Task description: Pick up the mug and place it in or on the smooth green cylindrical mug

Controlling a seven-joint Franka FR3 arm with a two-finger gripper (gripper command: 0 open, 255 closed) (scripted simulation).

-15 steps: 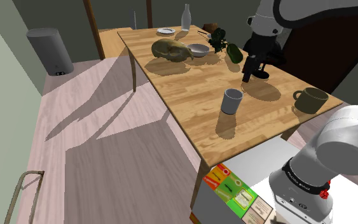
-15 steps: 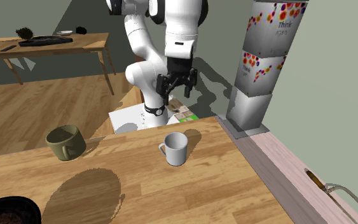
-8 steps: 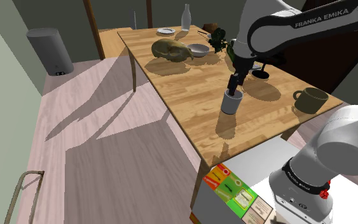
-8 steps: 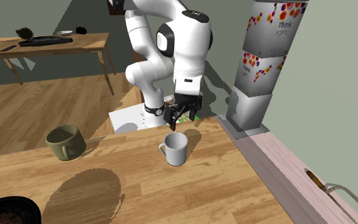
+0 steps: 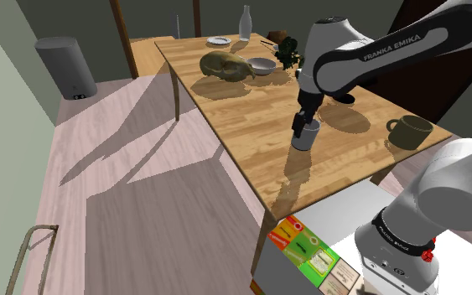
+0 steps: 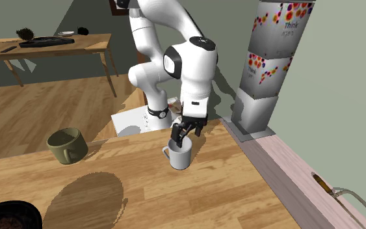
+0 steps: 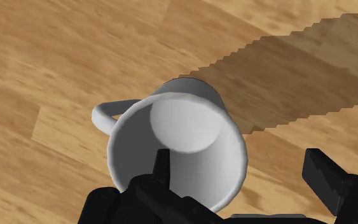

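Observation:
A pale grey mug (image 5: 307,137) stands upright near the wooden table's (image 5: 251,126) front edge, also as mug (image 6: 181,154) and mug (image 7: 177,143) with its handle to one side. An olive-green mug (image 5: 410,130) sits apart toward the shoulder view's right, and appears as green mug (image 6: 66,145). My gripper (image 5: 303,126) is down at the grey mug's rim, gripper (image 6: 183,131). It is open (image 7: 238,160): one finger (image 7: 161,167) reaches inside the mug, the other finger (image 7: 323,178) stands outside its wall. Neither presses the wall.
At the table's far end are a white bowl (image 5: 262,65), an olive lump (image 5: 225,65), a bottle (image 5: 245,23), a plate (image 5: 219,40) and a dark plant (image 5: 287,52). A grey bin (image 5: 66,67) stands on the floor. A tall dotted box stack (image 6: 274,62) rises beside the table.
The arm has come down to the grey mug. The open fingers now straddle its rim. Neither mug has moved.

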